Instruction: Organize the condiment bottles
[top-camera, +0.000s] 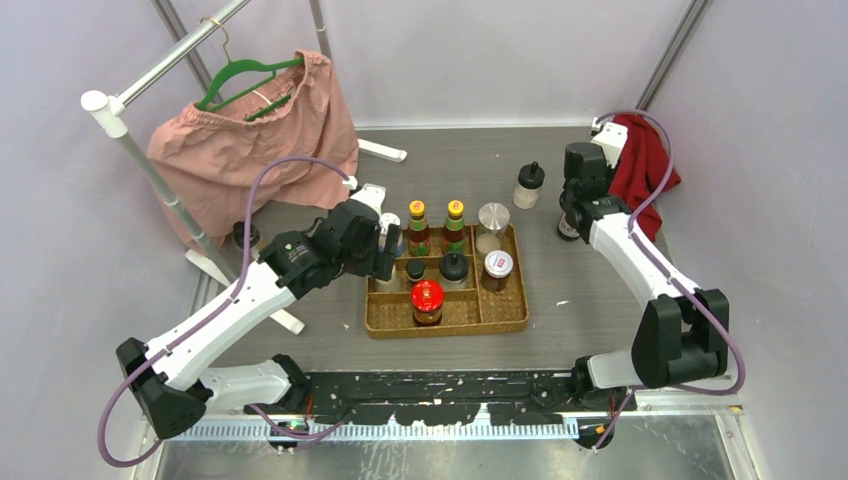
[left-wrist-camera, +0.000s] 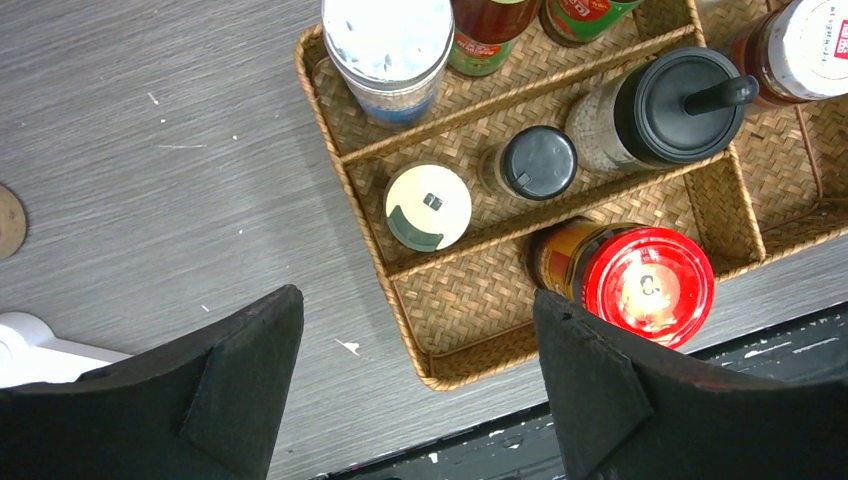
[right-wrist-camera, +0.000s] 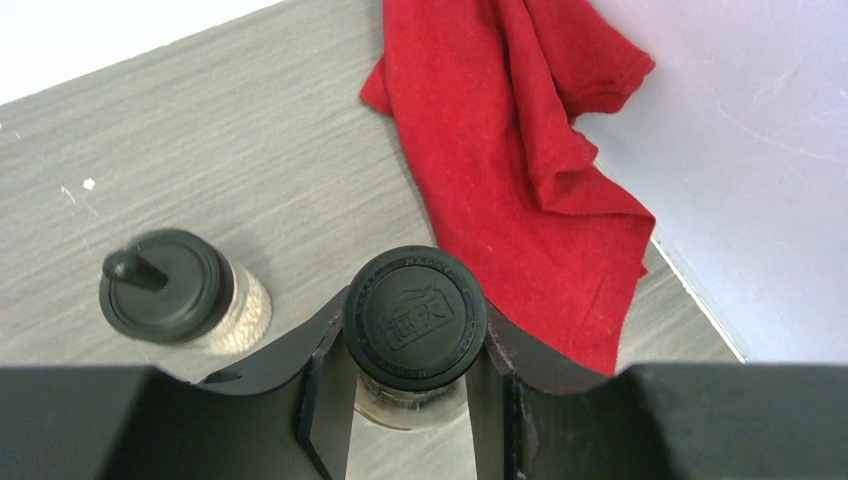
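Note:
The tan woven tray (top-camera: 505, 318) holds several bottles: two yellow-capped sauce bottles (top-camera: 417, 228), a silver-lidded shaker (top-camera: 493, 222), a red-and-white-lidded jar (top-camera: 497, 268), black-capped bottles (top-camera: 453, 268) and a red-lidded jar (top-camera: 427, 300). My left gripper (left-wrist-camera: 420, 345) is open and empty over the tray's near left corner, with the red-lidded jar (left-wrist-camera: 640, 280) by its right finger (left-wrist-camera: 590, 370). My right gripper (right-wrist-camera: 415, 345) is shut on a black-capped bottle (right-wrist-camera: 415, 315) at the far right. A black-capped shaker (right-wrist-camera: 175, 290) stands on the table to its left, also seen from above (top-camera: 527, 185).
A red cloth (right-wrist-camera: 520, 150) lies just behind the right gripper against the wall. A pink garment (top-camera: 250, 140) hangs on a white rack at the far left, whose foot (top-camera: 285, 318) reaches toward the tray. A small dark round thing (top-camera: 240, 235) sits by the rack.

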